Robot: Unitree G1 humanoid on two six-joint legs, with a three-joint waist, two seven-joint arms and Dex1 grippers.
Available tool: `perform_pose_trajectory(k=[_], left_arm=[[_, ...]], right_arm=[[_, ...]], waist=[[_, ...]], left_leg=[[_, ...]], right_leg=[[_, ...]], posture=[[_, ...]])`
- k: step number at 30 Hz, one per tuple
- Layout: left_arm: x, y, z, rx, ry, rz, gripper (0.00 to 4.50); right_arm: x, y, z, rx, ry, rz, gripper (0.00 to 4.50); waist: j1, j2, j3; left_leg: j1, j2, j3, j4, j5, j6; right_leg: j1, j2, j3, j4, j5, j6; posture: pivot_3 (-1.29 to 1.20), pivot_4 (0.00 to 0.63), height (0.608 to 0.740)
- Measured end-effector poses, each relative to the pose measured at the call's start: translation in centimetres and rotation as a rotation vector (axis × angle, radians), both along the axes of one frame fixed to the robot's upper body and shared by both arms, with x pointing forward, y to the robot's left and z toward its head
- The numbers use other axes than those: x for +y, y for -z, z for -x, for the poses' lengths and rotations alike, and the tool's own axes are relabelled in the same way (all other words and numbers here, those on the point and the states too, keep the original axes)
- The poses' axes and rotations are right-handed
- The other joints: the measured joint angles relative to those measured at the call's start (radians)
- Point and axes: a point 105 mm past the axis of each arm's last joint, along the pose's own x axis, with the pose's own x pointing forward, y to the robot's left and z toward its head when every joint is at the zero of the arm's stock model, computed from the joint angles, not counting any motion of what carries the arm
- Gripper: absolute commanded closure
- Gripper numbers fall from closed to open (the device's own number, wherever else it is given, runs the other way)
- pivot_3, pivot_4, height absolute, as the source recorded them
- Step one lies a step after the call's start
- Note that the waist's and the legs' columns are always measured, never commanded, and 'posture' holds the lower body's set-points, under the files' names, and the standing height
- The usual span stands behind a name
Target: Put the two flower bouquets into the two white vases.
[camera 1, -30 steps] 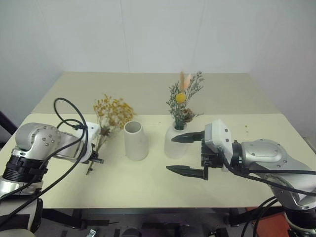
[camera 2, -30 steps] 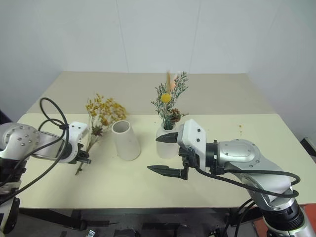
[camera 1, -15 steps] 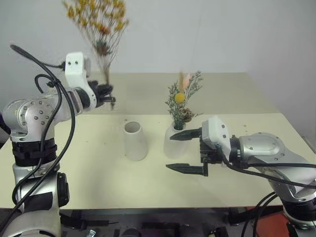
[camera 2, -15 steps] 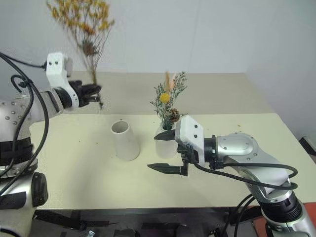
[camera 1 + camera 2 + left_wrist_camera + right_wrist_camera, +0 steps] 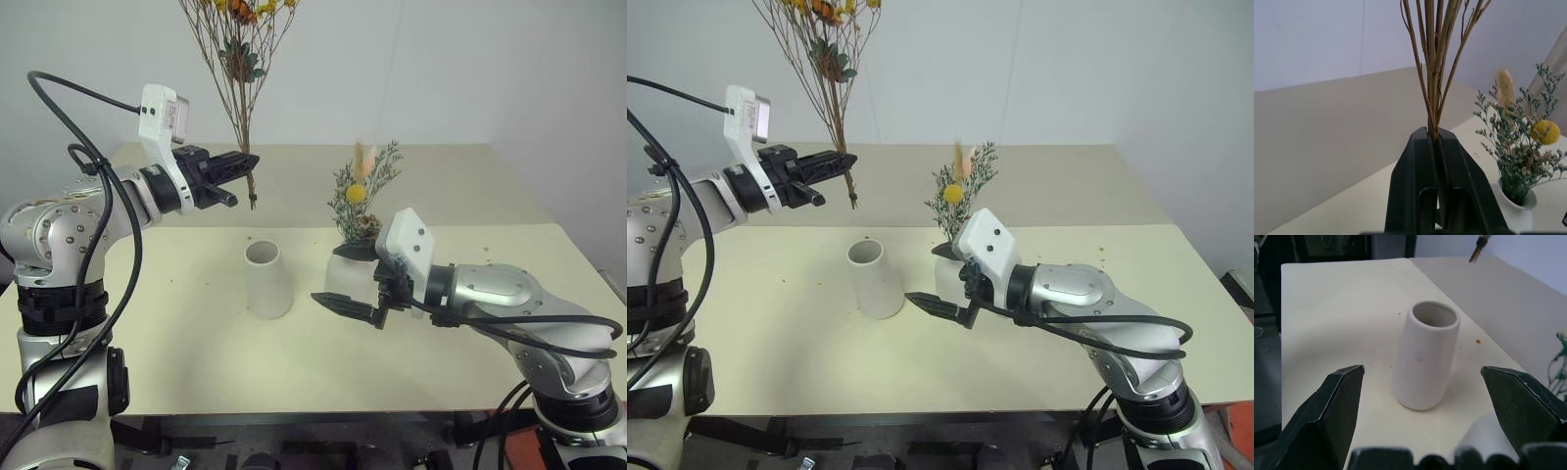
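Pale yellow table (image 5: 147, 343), white wall (image 5: 470, 69) behind

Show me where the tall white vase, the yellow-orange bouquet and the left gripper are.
tall white vase (image 5: 267, 282), left eye view, on its side wall.
yellow-orange bouquet (image 5: 241, 108), left eye view, on its stems.
left gripper (image 5: 245, 162), left eye view, at its fingertips.

Bright and even all over, no glare. Soft, faint shadows on the bench (image 5: 196, 343). Blurry up close by the wrists.
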Motion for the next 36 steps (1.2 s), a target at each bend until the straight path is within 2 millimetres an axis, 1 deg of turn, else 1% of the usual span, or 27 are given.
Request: perform_pose_trajectory(k=[3,7,11,18,22,28,31,33,36], left_arm=[[-0.5,0.9,0.3,0.029,0.052,0.038,4.49],[-0.6,2.0,0.7,0.049,0.074,0.041,4.49],[-0.7,2.7,1.6,-0.011,0.106,0.021,4.49],[-0.2,4.4,2.0,-0.040,0.087,-0.029,4.49],[-0.1,5.7,2.1,-0.019,0.085,-0.045,4.49],[-0.4,6.1,2.7,-0.030,0.092,-0.058,4.49],[-0.2,6.6,2.6,-0.018,0.078,-0.061,3.75],[-0.2,6.6,2.5,-0.019,0.070,-0.065,3.07],[0.1,7.0,2.4,-0.008,0.054,-0.071,2.22]], right_arm=[[0.2,0.1,0.1,0.009,0.009,-0.002,0.00],[0.1,0.1,-0.1,0.011,0.026,-0.002,0.00],[0.1,0.1,0.0,0.008,0.028,-0.002,0.00],[0.2,0.3,0.2,0.008,0.019,0.001,0.00],[0.3,0.4,0.3,0.010,0.015,0.002,0.00],[0.3,0.6,0.4,0.018,0.008,0.005,0.00],[0.4,0.6,0.4,0.019,0.007,0.005,0.00],[0.4,0.6,0.4,0.020,0.007,0.005,0.00],[0.3,0.7,0.5,0.024,0.006,0.004,0.00]], waist=[[0.001,0.000,0.000],[-0.002,0.000,0.000],[-0.005,0.000,0.000],[-0.001,0.000,0.000],[-0.001,0.000,0.000],[-0.001,0.000,0.000],[-0.001,0.000,0.000],[-0.001,0.000,0.000],[-0.002,0.000,0.000]], left_leg=[[0.000,0.000,0.000,0.000,0.000,0.000],[0.000,0.000,0.000,0.000,0.000,0.000],[0.000,0.000,0.000,0.000,0.000,0.000],[0.000,0.000,0.000,0.000,0.000,0.000],[0.000,0.000,0.000,0.000,0.000,0.000],[0.001,0.000,0.000,0.000,0.000,0.000],[0.001,0.000,0.000,0.000,0.000,0.000],[0.001,0.000,0.000,0.000,0.000,0.000],[0.000,0.000,0.000,0.000,0.000,0.000]], right_leg=[[0.000,0.000,0.000,0.000,0.000,0.000],[0.000,0.000,0.000,0.000,0.000,0.000],[0.000,0.000,0.000,0.000,0.000,0.000],[0.000,0.000,0.000,0.000,0.000,0.000],[0.000,0.000,0.000,0.000,0.000,0.000],[0.000,0.000,0.000,0.000,0.000,0.000],[0.000,0.000,0.000,0.000,0.000,0.000],[0.000,0.000,0.000,0.000,0.000,0.000],[0.000,0.000,0.000,0.000,0.000,0.000]], posture=[[0.00,0.150,0.740],[0.00,0.150,0.740],[0.00,0.150,0.740],[0.00,0.150,0.740],[0.00,0.150,0.740],[0.00,0.150,0.740],[0.00,0.150,0.740],[0.00,0.150,0.740],[0.00,0.150,0.740]])
